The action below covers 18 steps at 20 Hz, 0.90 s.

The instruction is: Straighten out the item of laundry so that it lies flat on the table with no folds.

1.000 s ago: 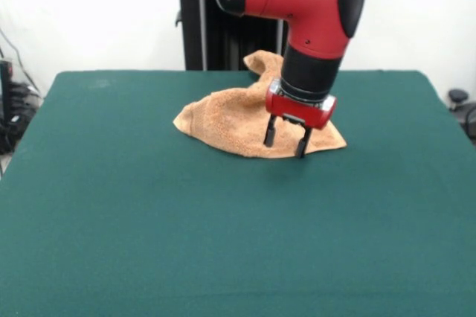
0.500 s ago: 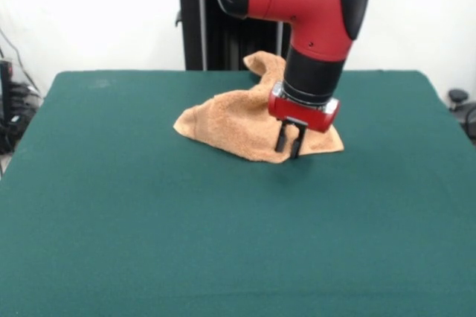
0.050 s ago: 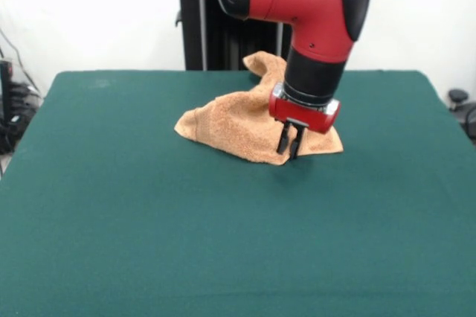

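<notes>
We see the end effector pinching the near edge of the rumpled towel on the far middle of the desk, and a thin grip may slip, leaving folds.

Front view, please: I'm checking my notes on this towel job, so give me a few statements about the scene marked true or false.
1. The towel lies flat with no folds. False: it is bunched, with one part raised at the back.
2. The gripper is at the towel's near edge, fingers close together. True.
3. The towel hangs over the table's edge. False: it rests on the green top.
4. The arm comes down over the towel. True.
5. The towel is blue. False: it is orange-tan.
</notes>
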Tool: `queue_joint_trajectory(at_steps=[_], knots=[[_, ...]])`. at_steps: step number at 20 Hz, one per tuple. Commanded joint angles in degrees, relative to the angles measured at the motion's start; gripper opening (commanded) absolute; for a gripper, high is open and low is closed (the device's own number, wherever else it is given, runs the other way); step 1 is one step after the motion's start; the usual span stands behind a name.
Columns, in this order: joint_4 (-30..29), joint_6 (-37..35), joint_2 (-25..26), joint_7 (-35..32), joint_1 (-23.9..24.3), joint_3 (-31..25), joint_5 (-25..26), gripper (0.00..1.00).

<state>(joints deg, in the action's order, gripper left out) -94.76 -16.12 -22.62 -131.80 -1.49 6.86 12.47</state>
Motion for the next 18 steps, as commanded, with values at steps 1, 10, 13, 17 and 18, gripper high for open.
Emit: queue_joint_trajectory(at_steps=[1,10,13,17,18], knots=[[8.16,9.08,13.25,-5.14,1.34,-6.23,-1.25,0.00],[9.22,9.24,14.17,-5.27,1.19,-7.02,-1.87,0.00],[10.15,8.25,14.41,-6.39,0.30,-7.37,-3.50,0.00],[11.76,7.74,15.35,-8.01,-1.38,-7.36,-5.82,0.00],[12.06,7.78,15.58,-8.32,-1.67,-7.36,-6.27,0.00]])
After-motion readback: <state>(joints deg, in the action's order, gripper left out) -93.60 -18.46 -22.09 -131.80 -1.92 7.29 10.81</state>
